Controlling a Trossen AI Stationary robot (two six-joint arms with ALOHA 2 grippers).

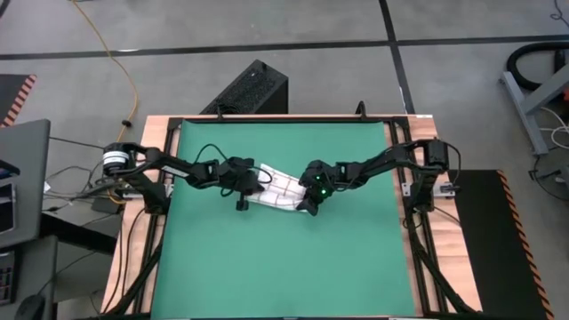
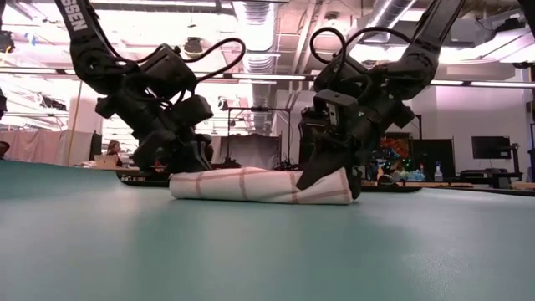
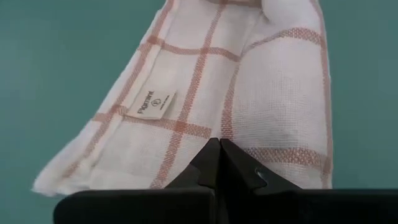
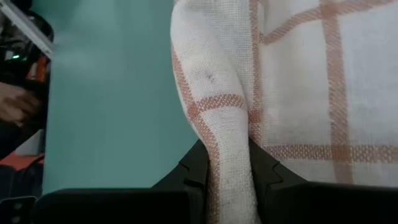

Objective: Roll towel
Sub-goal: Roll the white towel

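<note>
Both tools sit at the towel (image 1: 277,188) mid-mat (image 1: 267,267): my right tool (image 4: 227,165) pinches a fold, left tool (image 3: 219,163) is closed empty at the other end; I'd keep the roll tight and even.

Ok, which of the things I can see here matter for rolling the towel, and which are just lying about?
In the job:
- towel, partly rolled, on the mat
- right claw, shut on a towel fold
- left claw, shut, at the towel's other end
- green mat, the work surface

Lying about:
- black box on the floor beyond the table
- yellow cable on the floor
</note>
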